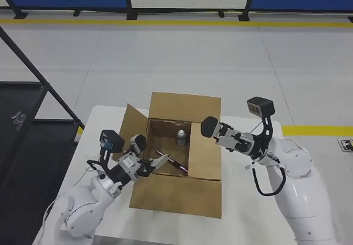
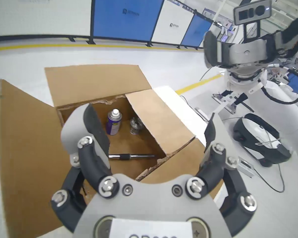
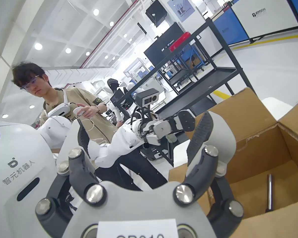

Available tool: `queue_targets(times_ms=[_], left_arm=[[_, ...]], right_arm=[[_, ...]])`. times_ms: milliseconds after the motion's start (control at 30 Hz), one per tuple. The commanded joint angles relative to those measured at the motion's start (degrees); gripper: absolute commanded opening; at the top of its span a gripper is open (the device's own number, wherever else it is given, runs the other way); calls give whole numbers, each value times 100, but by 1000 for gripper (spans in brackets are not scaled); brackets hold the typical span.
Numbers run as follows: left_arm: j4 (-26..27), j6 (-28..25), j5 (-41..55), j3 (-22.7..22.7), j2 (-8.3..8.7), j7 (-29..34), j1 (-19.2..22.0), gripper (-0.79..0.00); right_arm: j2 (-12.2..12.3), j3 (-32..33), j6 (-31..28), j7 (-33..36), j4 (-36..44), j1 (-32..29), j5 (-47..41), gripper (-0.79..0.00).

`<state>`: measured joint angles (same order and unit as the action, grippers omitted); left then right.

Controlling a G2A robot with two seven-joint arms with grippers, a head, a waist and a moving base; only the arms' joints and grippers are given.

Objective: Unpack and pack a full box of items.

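While both arms hang at the open brown cardboard box (image 1: 176, 195) on the white surface (image 1: 106, 122), neither carries anything. Nearest us, the left tool (image 2: 151, 122) sits over the near left part of the opening, its fingers spread wide with only air between them. The right tool (image 3: 144, 125) is just above the box's right flap, also spread and empty. On the box floor, closest to the near wall, lies a slim shiny metal rod with a black band (image 2: 131, 156). Farther in, by the far wall, stands a purple spray can with a white cap (image 2: 113, 125), and just beside it a small clear, shiny item (image 2: 135, 126) that we take for a jar or fitting, though it is too small to be sure. With three things in a box meant to be full and nothing in either tool, we judge the work well short of done. Whether these pieces are waiting to come out or have been put in we cannot tell. One end of the rod is covered by a finger of the left tool, and the box's near inner corners lie behind its own walls and flaps.
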<state>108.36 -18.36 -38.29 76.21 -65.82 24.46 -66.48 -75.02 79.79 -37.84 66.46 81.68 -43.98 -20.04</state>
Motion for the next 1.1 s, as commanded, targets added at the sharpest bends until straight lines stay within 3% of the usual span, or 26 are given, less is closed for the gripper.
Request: queue_targets(times_ms=[0, 633, 1067], left_arm=[[-121, 140, 243, -144, -19, 208, 138, 0], [-138, 155, 232, -190, -27, 105, 92, 0], [-1014, 32, 462, -809, -142, -1, 512, 0]], right_arm=[[69, 48, 108, 108, 60, -53, -4, 0], [87, 56, 167, -18, 214, -157, 33, 0], [374, 922, 282, 279, 785, -674, -276, 0]])
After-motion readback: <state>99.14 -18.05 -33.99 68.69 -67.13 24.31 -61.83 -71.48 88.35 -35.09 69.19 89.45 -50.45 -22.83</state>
